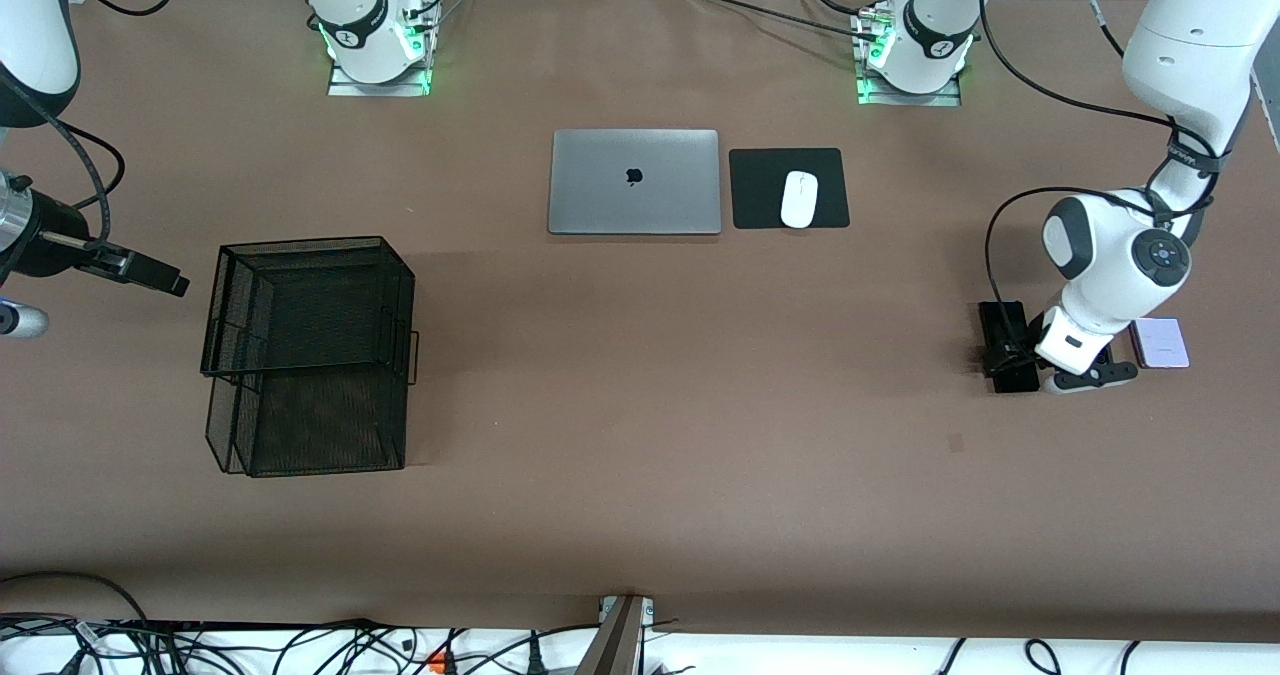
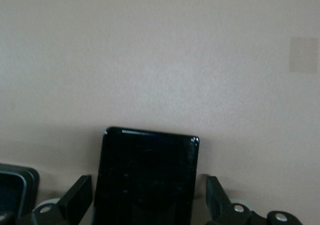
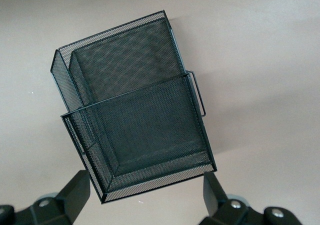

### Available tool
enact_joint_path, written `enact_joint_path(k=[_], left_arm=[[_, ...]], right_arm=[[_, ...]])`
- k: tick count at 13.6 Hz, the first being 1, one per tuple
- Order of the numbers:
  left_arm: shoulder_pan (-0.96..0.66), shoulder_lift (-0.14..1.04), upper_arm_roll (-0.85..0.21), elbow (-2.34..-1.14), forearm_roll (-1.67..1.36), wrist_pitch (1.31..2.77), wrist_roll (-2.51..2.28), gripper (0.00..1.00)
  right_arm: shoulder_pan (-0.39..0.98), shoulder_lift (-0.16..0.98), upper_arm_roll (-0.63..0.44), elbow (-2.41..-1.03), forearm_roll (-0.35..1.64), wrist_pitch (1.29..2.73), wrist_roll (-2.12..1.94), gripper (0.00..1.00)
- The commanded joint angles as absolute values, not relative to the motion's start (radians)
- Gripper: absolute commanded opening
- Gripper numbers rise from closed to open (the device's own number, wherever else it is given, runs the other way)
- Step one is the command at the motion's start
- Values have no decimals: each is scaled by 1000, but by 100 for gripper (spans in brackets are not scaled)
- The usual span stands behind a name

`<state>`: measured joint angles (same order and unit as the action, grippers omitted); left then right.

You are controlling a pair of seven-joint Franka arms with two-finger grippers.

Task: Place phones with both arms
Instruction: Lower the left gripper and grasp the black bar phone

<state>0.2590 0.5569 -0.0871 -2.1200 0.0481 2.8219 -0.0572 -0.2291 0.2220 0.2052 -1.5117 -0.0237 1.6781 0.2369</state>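
My left gripper [image 1: 1090, 375] is low at the left arm's end of the table, open, its fingers [image 2: 77, 197] on either side of the long slim black phone [image 2: 147, 175] with a gap at each edge. That phone lies flat on the table, mostly in view beside the hand in the front view. Another dark phone lies beside it and shows at the edge of the left wrist view [image 2: 12, 187]. The pale lilac-white phone [image 1: 1160, 343] lies beside the hand, toward the table's end. My right gripper [image 1: 160, 277] hangs open and empty [image 3: 145, 202] in the air by the mesh basket [image 3: 135, 110].
The black two-tier mesh basket [image 1: 310, 355] stands toward the right arm's end. A closed silver laptop [image 1: 635, 182] and a white mouse [image 1: 799, 199] on a black pad [image 1: 760, 190] lie near the arm bases.
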Motion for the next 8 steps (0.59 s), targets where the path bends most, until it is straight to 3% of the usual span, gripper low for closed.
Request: enact_joint_path(k=[1,8], left_arm=[[262,543,-89,-2169,67,2849,-92,100],[264,497,-84,-2256,69,2856,-83,100]], right_arm=[[-239,212,210,-1513,-6,1666,235,100],[-239,212,212,-1512,-5,1664,235,100]])
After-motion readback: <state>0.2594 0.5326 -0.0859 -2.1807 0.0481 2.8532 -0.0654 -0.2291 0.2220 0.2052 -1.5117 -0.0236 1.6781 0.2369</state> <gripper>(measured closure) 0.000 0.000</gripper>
